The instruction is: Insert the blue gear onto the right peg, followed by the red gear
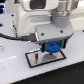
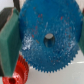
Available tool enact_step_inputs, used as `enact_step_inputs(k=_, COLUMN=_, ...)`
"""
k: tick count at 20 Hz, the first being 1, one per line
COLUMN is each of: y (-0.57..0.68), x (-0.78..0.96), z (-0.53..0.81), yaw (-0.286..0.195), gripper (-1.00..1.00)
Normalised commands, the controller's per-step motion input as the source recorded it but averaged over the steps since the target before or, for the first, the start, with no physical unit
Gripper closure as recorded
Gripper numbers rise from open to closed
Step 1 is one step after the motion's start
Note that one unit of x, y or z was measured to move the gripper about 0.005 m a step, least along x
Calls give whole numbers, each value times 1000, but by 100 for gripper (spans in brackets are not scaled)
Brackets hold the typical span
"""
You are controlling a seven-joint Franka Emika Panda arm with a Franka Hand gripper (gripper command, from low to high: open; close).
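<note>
Filling the wrist view, the blue gear (image 2: pixel 47 36) sits clamped between the green pads (image 2: pixel 8 42) of the claw (image 2: pixel 46 39), its centre hole dark and open; the red gear (image 2: pixel 17 73) shows at one corner beneath it, partly covered. From the exterior view, the claw (image 1: pixel 51 47) holds the blue gear (image 1: pixel 52 47) low over the grey plate (image 1: pixel 36 58) on the white desk (image 1: pixel 12 67). Neither peg is discernible there. Judging by this, the first insertion is in hand; next, the hole must line up with the right peg before lowering.
</note>
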Motion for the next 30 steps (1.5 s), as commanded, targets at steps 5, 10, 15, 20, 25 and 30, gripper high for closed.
enact_step_inputs(k=5, y=54, x=504, z=276, yaw=0, gripper=100)
enact_step_inputs(k=10, y=-4, x=299, z=126, yaw=0, gripper=100)
enact_step_inputs(k=15, y=-98, x=182, z=22, yaw=0, gripper=100)
enact_step_inputs(k=20, y=-79, x=196, z=85, yaw=0, gripper=100)
enact_step_inputs(k=25, y=-76, x=254, z=46, yaw=0, gripper=100)
enact_step_inputs(k=30, y=-109, x=101, z=129, yaw=0, gripper=100)
